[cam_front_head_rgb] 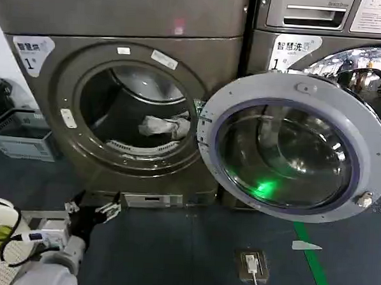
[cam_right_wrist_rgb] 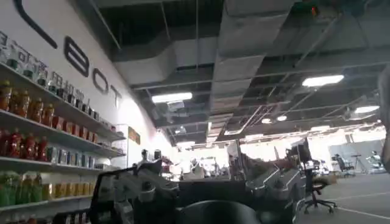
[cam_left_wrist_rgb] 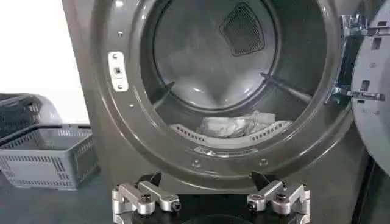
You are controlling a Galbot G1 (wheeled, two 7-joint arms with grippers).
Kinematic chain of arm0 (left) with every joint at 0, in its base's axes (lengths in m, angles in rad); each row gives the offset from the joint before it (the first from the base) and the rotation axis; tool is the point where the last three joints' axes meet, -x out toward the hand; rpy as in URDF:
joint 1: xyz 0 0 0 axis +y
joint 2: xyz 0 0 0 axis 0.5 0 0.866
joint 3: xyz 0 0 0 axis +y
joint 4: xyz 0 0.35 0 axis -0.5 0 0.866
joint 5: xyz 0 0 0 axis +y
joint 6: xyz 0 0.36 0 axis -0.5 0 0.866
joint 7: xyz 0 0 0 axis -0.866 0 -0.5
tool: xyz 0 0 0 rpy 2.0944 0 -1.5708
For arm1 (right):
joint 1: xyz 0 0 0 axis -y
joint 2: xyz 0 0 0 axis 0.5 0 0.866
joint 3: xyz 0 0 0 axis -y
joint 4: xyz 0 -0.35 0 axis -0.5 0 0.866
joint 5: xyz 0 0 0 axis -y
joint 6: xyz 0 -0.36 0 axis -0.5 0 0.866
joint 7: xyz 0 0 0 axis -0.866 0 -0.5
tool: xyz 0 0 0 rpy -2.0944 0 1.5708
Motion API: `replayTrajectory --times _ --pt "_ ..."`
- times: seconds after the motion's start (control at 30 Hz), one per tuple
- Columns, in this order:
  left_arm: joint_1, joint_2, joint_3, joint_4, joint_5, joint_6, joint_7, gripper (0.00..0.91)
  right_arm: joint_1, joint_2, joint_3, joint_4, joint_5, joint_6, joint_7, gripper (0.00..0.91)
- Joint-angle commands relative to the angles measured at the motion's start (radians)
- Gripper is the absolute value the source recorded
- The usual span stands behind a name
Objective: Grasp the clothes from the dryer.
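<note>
The dryer (cam_front_head_rgb: 69, 27) is a bronze-grey front-loader with its round port uncovered and its grey-rimmed glass door (cam_front_head_rgb: 292, 144) swung out to the right. The clothes (cam_front_head_rgb: 162, 126), a small white and pale grey wad, lie at the front of the dark drum's floor, just behind the lip. My left gripper (cam_front_head_rgb: 92, 204) hangs open low in front of the machine, below the port and well short of it. In the left wrist view the clothes (cam_left_wrist_rgb: 234, 126) lie ahead of and above the open left gripper (cam_left_wrist_rgb: 207, 180). My right gripper (cam_right_wrist_rgb: 204, 176) points away at the room, open and holding nothing.
A grey plastic basket (cam_front_head_rgb: 21, 137) stands on the floor left of the dryer. A second machine (cam_front_head_rgb: 348, 68) with a chrome door ring stands behind the open door. A floor socket with a cable (cam_front_head_rgb: 252, 264) and a green tape line (cam_front_head_rgb: 312, 264) mark the dark floor.
</note>
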Motion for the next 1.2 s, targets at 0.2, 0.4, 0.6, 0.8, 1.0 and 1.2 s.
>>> replayTrajectory --times 0.2,0.4,0.6,0.8,1.0,1.2 --pt "-0.006 0.004 -0.003 0.015 -0.002 0.049 0.001 0.907 0.0 0.009 0.004 0.003 0.001 0.002 0.001 0.907" --pt "-0.011 0.002 -0.002 0.023 -0.002 0.049 0.003 0.907 -0.004 0.012 0.008 0.005 0.001 0.001 0.0 0.907" --pt "-0.006 0.002 -0.002 0.022 -0.002 0.049 0.003 0.907 -0.005 0.013 0.008 0.006 0.001 0.001 0.001 0.907" --pt "-0.004 0.001 -0.002 0.017 -0.001 0.049 0.003 0.907 -0.007 0.017 0.009 0.008 0.002 0.001 0.001 0.907" --pt "-0.001 0.001 -0.001 0.014 0.001 0.049 0.005 0.907 -0.01 0.023 0.007 0.008 0.003 0.002 0.001 0.907" --pt "0.001 0.001 -0.001 0.011 0.003 0.049 0.007 0.907 -0.009 0.022 0.008 0.005 0.003 0.002 0.0 0.907"
